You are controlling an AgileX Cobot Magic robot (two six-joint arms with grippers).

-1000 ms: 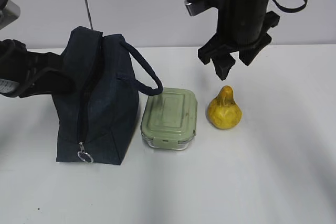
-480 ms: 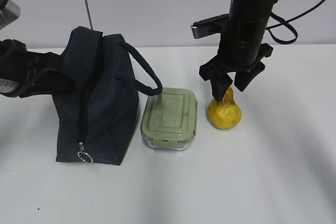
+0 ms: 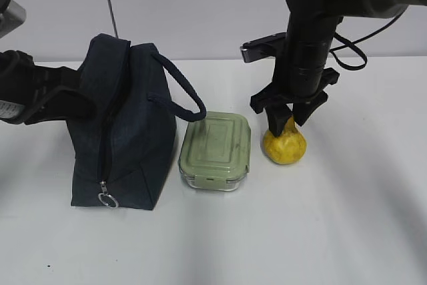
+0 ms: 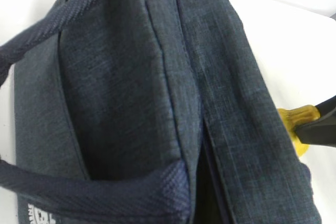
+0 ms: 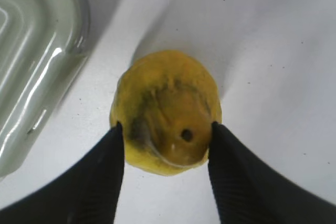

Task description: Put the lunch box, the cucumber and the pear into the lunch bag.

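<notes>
The yellow pear point(image 3: 285, 146) stands on the white table, right of the green-lidded lunch box point(image 3: 215, 148). My right gripper point(image 3: 288, 122) is open and lowered over the pear, one finger on each side of its upper part. The right wrist view shows the pear point(image 5: 165, 111) from above between the two black fingers point(image 5: 107, 182), which stand right at its sides. The navy lunch bag point(image 3: 127, 131) stands upright at the left, and it fills the left wrist view point(image 4: 157, 77). My left arm point(image 3: 40, 95) reaches to the bag's left side; its jaws are hidden. The cucumber is out of view.
The bag's handle loop point(image 3: 183, 91) arches over toward the lunch box. The silver zipper ring point(image 3: 108, 199) hangs at the bag's lower front. The lunch box corner point(image 5: 31, 51) lies close to the left of the pear. White table point(image 3: 333, 231) stretches in front and to the right.
My right gripper has come down from above the pear until its fingers straddle it. The bag, the lunch box and the left arm have not moved.
</notes>
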